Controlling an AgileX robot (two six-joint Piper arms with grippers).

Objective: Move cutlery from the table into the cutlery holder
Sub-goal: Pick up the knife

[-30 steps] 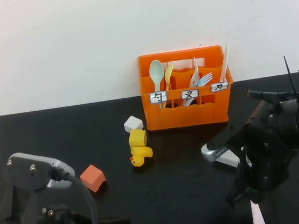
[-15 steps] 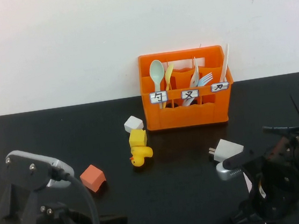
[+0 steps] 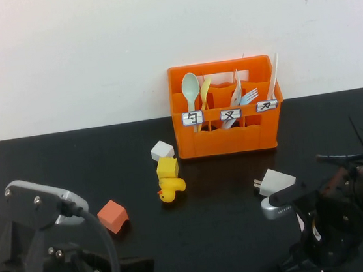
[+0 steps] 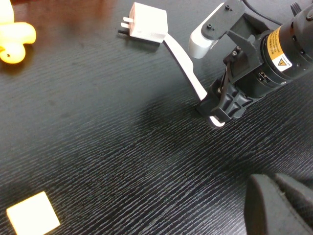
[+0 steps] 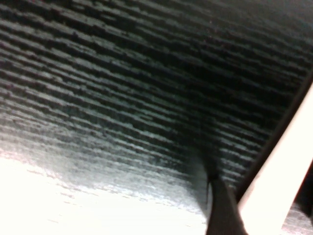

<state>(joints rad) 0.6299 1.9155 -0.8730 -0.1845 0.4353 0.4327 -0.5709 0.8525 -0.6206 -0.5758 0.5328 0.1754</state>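
The right gripper [image 4: 217,115] is hanging spread over the pale knife [image 4: 183,66] on the surface [image 4: 98,127] and should be straddling its flat blade squarely before closing, while the left gripper [image 4: 279,205], pressed together, is waiting nearby.

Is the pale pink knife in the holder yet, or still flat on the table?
Out, lying flat on the table. The pale pink knife lies beside the white charger block, and the right gripper, open, is down over its end.

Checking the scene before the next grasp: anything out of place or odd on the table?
Yes. A pale knife lies flat on the table with one end against the white charger block. The right end effector, open, is down over its other end. The left end effector, shut, is parked near-left.
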